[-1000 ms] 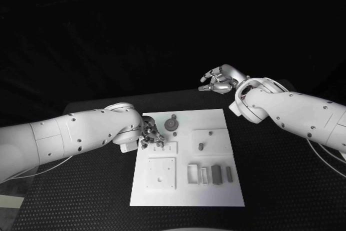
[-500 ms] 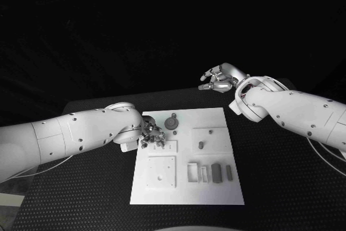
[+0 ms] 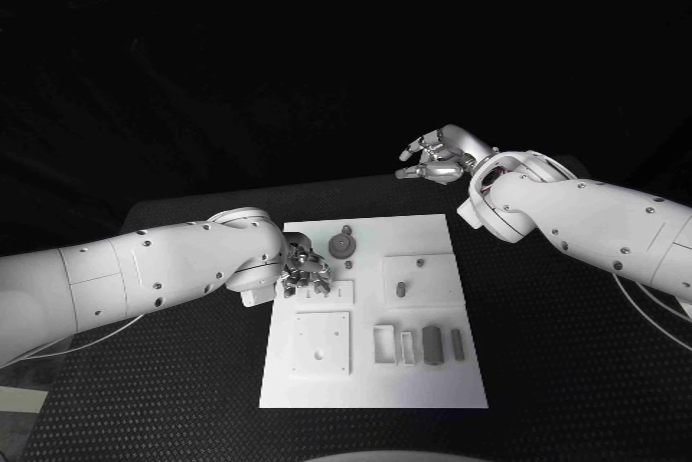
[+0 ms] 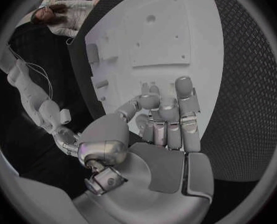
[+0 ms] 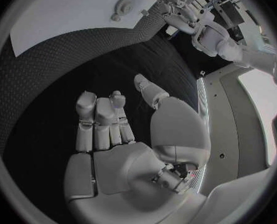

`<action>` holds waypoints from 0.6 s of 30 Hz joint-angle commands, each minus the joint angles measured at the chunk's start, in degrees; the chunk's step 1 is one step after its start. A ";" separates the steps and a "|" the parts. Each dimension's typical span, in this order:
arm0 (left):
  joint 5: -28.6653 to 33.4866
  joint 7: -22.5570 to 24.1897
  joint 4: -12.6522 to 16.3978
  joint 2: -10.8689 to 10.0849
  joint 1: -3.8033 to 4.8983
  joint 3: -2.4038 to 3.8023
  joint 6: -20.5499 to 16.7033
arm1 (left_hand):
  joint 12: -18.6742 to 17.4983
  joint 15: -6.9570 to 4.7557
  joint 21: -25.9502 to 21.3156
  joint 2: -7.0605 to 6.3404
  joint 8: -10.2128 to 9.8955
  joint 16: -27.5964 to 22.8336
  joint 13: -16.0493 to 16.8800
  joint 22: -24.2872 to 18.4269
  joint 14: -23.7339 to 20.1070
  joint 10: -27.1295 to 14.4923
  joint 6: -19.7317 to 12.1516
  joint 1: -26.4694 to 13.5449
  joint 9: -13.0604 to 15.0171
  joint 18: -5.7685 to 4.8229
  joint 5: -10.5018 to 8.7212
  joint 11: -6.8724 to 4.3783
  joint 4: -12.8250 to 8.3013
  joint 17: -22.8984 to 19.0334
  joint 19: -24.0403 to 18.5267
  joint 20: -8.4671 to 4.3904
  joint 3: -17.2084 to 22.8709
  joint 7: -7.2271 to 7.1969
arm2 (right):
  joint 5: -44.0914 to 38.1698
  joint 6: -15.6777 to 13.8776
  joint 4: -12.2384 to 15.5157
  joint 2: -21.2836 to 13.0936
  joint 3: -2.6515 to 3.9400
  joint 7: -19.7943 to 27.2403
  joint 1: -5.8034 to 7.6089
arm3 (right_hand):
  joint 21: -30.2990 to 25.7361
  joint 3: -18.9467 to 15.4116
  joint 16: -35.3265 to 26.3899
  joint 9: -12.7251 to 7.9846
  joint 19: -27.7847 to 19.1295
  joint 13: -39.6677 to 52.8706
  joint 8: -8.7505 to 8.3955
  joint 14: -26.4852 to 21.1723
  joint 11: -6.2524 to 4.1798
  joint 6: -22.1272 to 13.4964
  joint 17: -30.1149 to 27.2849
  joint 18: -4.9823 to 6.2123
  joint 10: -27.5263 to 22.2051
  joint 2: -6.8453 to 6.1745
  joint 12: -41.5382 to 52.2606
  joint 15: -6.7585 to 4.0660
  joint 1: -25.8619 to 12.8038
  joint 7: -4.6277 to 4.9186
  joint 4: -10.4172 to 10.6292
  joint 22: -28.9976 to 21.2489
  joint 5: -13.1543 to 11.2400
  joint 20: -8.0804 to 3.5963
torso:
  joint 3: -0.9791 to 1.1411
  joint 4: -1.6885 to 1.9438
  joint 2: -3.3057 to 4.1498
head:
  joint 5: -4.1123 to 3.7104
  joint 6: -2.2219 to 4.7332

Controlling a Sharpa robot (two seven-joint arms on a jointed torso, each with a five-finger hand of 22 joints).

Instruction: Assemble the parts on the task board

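While both arms reached over the black table, the scene read as follows.
Task board: the white task board lay mid-table.
Parts: grey parts stood in a row near its right corner; a round part sat at the far edge.
Left hand: the left hand hovered over the board's left far area, fingers curled together; whether it held anything could not be told.
Right hand: the right hand hung beyond the board's far right, fingers loosely apart, holding nothing.

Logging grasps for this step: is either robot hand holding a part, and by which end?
Right robot hand holds nothing. Left robot hand hovers fingers-down over the task board; any pinched part cannot be told.
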 commanded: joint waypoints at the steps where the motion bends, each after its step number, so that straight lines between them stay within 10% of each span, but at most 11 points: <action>1: -4.82 1.83 0.84 -0.11 -0.26 0.00 -5.08 | -0.07 -0.76 -0.40 -0.39 -0.64 0.12 -0.13 0.49 -1.13 -1.16 9.76 0.57 -0.51 0.01 -0.27 -0.66 -3.57 -0.22 -0.07 -0.19 4.26 -1.85 | -0.35 0.66 0.03 0.01 0.04 0.16 0.01 | -0.35 -0.20 0.03 -0.06 0.23 -0.06 -0.23 -0.12 0.10 -1.55 0.08 4.56 -0.40 0.48 0.30 0.15 0.09 1.85 -0.13 0.09 0.20 -0.14 | 0.04 0.02 0.00 | 0.04 -0.07; 18: -7.54 1.91 2.26 -0.85 -1.47 -0.01 -6.88 | -0.10 -0.89 -0.72 -1.17 -1.73 0.20 -0.38 0.56 -1.04 -1.22 9.91 1.12 -2.21 -0.11 -0.77 -0.47 -3.06 -0.80 0.14 -0.28 4.34 -1.64 | -0.35 1.02 0.08 -0.14 0.04 0.14 0.00 | -0.37 -0.29 0.04 -0.09 0.21 -0.13 -0.22 -0.14 0.12 -1.55 0.08 4.56 -0.44 0.55 0.36 0.16 -0.05 1.86 -0.09 0.10 0.20 -0.11 | -0.01 -0.03 0.00 | 0.17 -0.23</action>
